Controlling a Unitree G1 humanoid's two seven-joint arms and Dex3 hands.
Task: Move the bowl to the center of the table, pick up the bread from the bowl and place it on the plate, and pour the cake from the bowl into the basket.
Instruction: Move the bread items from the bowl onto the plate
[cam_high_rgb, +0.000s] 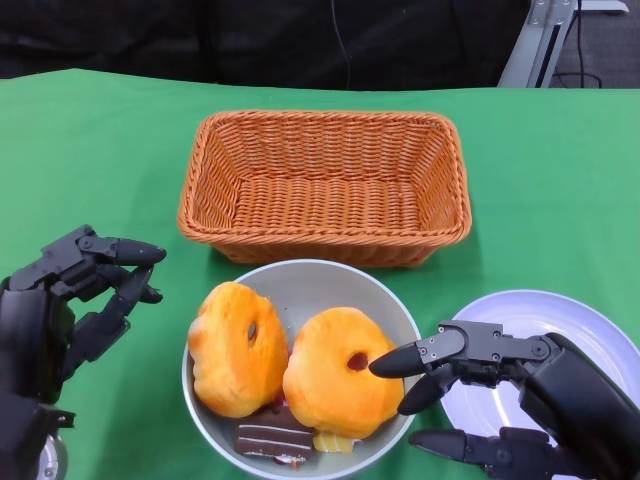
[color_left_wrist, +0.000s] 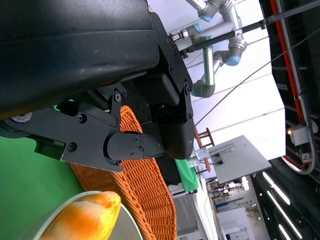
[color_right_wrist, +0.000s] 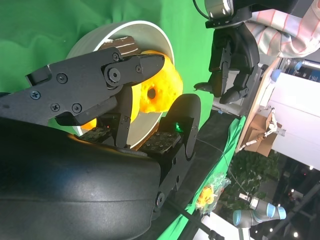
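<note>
Bowl: we see the grey bowl (cam_high_rgb: 300, 290) on the green counter (cam_high_rgb: 560, 170), just in front of the basket and between our two hands.
Bread: two orange buns sit in the bowl side by side, the left bun (cam_high_rgb: 237, 347) and the right bun (cam_high_rgb: 338, 372), touching each other.
Cake: a dark layered cake piece (cam_high_rgb: 272, 437) lies at the bowl's near edge, under the buns; a yellowish piece beside it is partly hidden.
Right hand: our right hand (cam_high_rgb: 500, 385) is released and holds nothing, its fingers spread; one fingertip (cam_high_rgb: 385, 366) reaches over the bowl's rim to the right bun, and we cannot tell whether it touches. In the right wrist view the bun (color_right_wrist: 159, 92) shows just past the fingers.
Left hand: our left hand (cam_high_rgb: 75, 295) is shut with fingers curled in, standing beside the bowl on its left, clear of it.
Basket: the woven basket (cam_high_rgb: 325, 130) stands behind the bowl.
Plate: the white plate (cam_high_rgb: 570, 320) lies to the right of the bowl, partly under our right hand.
</note>
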